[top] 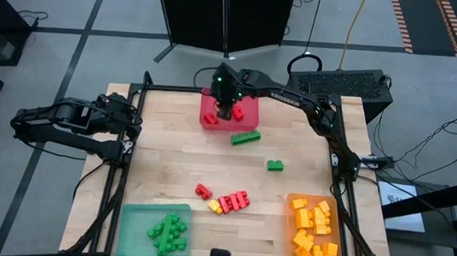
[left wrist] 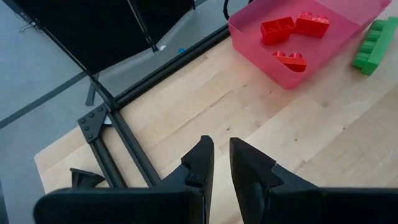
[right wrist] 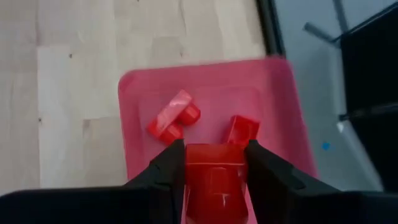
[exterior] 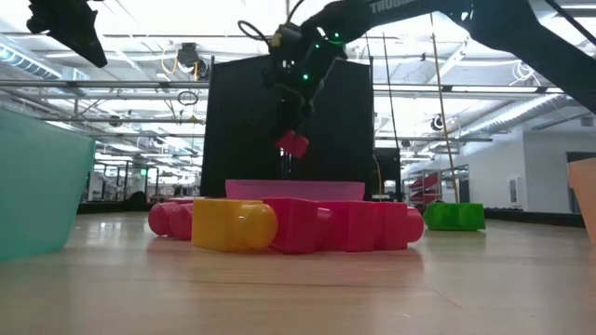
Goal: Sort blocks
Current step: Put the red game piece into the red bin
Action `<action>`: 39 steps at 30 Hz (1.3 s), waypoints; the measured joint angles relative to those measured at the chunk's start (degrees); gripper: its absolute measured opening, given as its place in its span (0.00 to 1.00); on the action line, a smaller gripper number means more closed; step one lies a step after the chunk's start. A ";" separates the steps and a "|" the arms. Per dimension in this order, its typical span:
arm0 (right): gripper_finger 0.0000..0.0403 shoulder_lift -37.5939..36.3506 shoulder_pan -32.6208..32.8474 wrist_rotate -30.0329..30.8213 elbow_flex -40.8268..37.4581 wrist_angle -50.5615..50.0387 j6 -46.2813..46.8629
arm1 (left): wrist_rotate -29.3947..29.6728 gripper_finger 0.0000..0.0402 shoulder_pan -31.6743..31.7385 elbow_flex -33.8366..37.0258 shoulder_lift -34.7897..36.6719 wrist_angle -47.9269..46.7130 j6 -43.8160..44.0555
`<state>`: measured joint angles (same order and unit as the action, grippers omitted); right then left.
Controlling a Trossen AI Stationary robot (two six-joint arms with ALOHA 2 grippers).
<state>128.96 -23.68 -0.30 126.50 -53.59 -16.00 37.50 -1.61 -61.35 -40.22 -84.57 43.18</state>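
Note:
My right gripper (right wrist: 215, 163) hangs over the red tray (top: 249, 105) at the table's far edge, shut on a red block (exterior: 293, 144) that is above the tray (exterior: 251, 190). Three more red blocks (right wrist: 174, 118) (right wrist: 242, 129) lie on the tray floor. On the bare table lie a long green block (top: 245, 137), a small green block (top: 275, 166), and a red cluster (top: 235, 200) with a yellow block (top: 215, 207). My left gripper (left wrist: 221, 155) waits at the table's left edge, its fingers shut but for a narrow slit and holding nothing. My right gripper pinches the red block (right wrist: 214, 177) between its two fingers, on two opposite sides. The fingers (exterior: 289, 116) come from above, pointing down. The block hangs below them, lifted clear above the tray.
A green tray (top: 134, 217) with green blocks sits at the near left, and an orange tray (top: 292, 225) with yellow-orange blocks at the near right. A black frame rail (left wrist: 115, 134) runs along the table's edge by my left gripper. Bare wood lies left of centre.

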 joint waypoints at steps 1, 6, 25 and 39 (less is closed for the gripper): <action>0.29 0.01 -0.37 -0.01 -0.36 -0.68 0.42 | 0.00 0.15 0.01 0.01 -0.01 -0.01 0.00; 0.29 0.14 -2.36 0.31 -4.58 -2.12 2.71 | 0.02 0.15 0.02 0.01 -0.01 -0.01 0.00; 0.71 -5.26 5.28 -19.47 -6.82 -2.77 13.69 | 0.04 0.15 0.01 0.01 -0.01 -0.18 -0.12; 0.71 -0.35 32.44 12.75 -6.85 13.06 28.84 | -0.13 0.15 0.00 0.01 0.01 0.04 1.64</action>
<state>128.60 8.76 12.45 119.65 -40.53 12.84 37.37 -1.61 -61.34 -40.21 -84.53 44.81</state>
